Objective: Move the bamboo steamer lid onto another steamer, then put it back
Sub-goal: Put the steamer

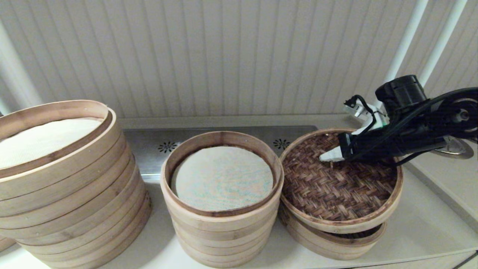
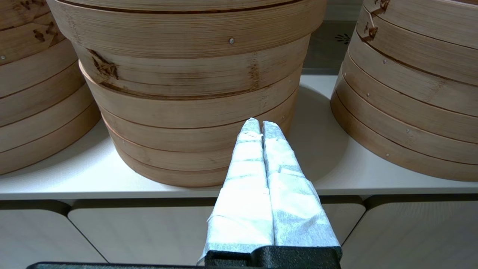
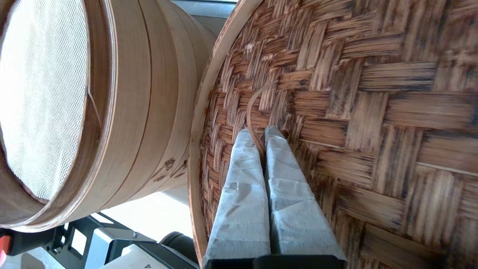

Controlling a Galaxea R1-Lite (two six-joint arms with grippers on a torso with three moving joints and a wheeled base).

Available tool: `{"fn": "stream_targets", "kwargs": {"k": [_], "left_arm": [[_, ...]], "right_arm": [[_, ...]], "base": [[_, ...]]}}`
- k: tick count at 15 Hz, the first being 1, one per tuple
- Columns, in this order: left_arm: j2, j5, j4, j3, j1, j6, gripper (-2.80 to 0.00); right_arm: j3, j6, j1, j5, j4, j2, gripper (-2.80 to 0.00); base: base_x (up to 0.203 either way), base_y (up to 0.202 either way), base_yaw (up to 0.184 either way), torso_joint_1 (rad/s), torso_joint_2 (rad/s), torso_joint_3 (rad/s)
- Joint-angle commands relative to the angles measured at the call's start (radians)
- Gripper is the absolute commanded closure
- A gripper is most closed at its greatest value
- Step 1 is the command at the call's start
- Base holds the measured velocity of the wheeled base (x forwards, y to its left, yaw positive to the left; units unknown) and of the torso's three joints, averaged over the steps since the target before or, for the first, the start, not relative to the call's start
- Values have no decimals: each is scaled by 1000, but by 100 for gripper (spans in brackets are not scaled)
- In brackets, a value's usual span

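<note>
The bamboo steamer lid (image 1: 336, 190), dark herringbone weave inside a pale rim, hangs tilted just above a low basket (image 1: 332, 244) at the right. My right gripper (image 1: 329, 157) is shut on the thin bamboo loop handle (image 3: 251, 102) on the lid's woven top (image 3: 373, 112). The lid's left edge is close beside the rim of the other steamer (image 1: 222, 218), a mid-sized stack with a whitish green-flecked liner (image 1: 224, 177), also seen beside the lid in the right wrist view (image 3: 149, 93). My left gripper (image 2: 260, 125) is shut on nothing, parked low before the counter's front edge.
A much wider stack (image 1: 67, 194) with a plain white liner stands at the left. A steel strip with drain holes (image 1: 157, 145) runs behind the stacks under the ribbed wall. Cabinet fronts (image 2: 112, 231) lie below the counter edge. Two white pipes (image 1: 407, 41) rise at the back right.
</note>
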Motion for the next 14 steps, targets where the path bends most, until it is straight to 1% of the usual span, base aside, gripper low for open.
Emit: {"fn": "stream_targets", "kwargs": {"k": [1, 7, 10, 12, 14], "left_arm": [[0, 1, 0, 0, 0, 0, 0], [0, 1, 0, 0, 0, 0, 0], [0, 0, 1, 0, 0, 0, 0], [0, 1, 1, 0, 0, -1, 0], [0, 1, 0, 0, 0, 0, 0]], "right_arm": [[-8, 1, -8, 2, 0, -3, 0], [18, -16, -7, -24, -4, -23, 0], [38, -54, 2, -100, -21, -25, 0], [78, -64, 5, -155, -98, -28, 0], [118, -69, 26, -218, -168, -44, 0]], "base": [[0, 0, 0, 0, 0, 0], [0, 0, 0, 0, 0, 0], [0, 0, 0, 0, 0, 0], [0, 0, 0, 0, 0, 0], [0, 0, 0, 0, 0, 0]]}}
